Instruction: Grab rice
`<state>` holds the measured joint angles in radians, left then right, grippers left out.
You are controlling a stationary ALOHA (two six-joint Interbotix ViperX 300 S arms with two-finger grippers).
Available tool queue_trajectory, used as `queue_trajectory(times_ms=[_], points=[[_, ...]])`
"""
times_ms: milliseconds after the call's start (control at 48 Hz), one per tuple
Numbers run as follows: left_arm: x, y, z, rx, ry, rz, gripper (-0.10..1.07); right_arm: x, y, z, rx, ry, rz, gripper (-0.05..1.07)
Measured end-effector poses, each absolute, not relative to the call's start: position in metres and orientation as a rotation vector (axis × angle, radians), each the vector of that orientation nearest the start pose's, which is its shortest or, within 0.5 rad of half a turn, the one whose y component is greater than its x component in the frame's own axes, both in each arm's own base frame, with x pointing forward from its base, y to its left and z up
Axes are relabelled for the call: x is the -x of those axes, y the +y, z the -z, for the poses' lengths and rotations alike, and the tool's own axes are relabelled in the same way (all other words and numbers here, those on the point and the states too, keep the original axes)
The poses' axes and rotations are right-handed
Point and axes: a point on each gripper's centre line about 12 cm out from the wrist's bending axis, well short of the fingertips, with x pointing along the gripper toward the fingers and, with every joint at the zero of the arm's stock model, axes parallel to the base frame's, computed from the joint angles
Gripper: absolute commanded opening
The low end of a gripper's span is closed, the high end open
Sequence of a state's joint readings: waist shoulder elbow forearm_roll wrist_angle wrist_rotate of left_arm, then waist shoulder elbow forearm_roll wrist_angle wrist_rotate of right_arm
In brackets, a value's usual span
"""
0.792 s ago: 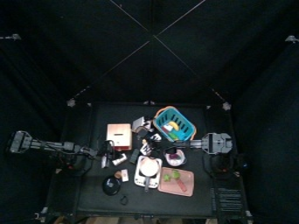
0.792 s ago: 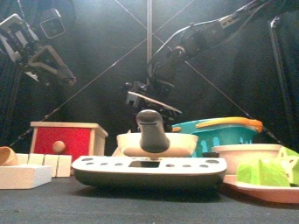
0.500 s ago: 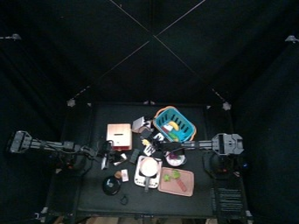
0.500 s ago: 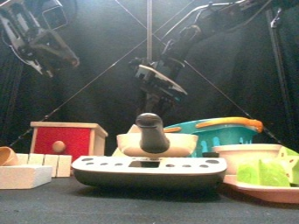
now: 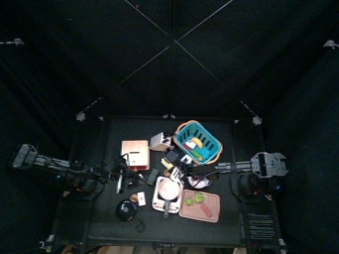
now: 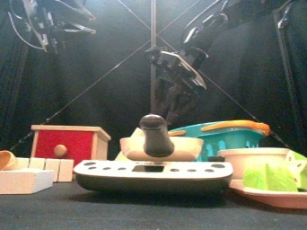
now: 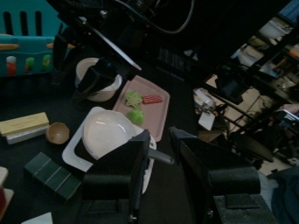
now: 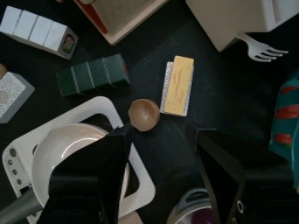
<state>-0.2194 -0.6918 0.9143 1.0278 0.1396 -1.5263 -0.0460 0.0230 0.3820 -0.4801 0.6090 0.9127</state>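
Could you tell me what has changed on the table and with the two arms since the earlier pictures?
In the front view, the right gripper has swung toward the picture's right and now hangs higher, jaws open and empty. The left gripper has climbed toward the upper left corner. Nothing was grasped or released. The scale, red box and teal basket stayed put.

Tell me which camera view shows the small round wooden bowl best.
The right wrist view: the wooden bowl sits in plain sight from above, beside the yellow block on the black table. The left wrist view shows it small. In the top view it is too tiny to pick out; the front view does not clearly show it.
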Motion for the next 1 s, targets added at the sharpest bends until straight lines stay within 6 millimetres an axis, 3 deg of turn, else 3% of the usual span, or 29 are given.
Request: queue_trajectory(times_ms=[292, 438, 604, 792, 1000], points=[[-0.25, -0.056, -0.315, 0.317, 0.393, -0.104, 0.7, -0.403, -0.05, -0.214, -0.361, 0.86, 0.523, 0.86], [-0.244, -0.052, -0.315, 0.238, 0.591, -0.221, 0.71, -0.402, -0.05, -0.213, -0.359, 0.863, 0.525, 0.86], [-0.244, -0.055, -0.304, 0.156, 0.742, -0.24, 0.71, -0.399, -0.05, -0.208, -0.362, 0.876, 0.527, 0.86], [-0.256, -0.061, -0.28, 0.267, 0.823, -0.339, 0.71, -0.393, -0.047, -0.203, -0.385, 0.897, 0.528, 0.86], [-0.266, -0.074, -0.259, 0.391, 0.878, -0.463, 0.71, -0.381, -0.04, -0.211, -0.385, 0.882, 0.508, 0.86]])
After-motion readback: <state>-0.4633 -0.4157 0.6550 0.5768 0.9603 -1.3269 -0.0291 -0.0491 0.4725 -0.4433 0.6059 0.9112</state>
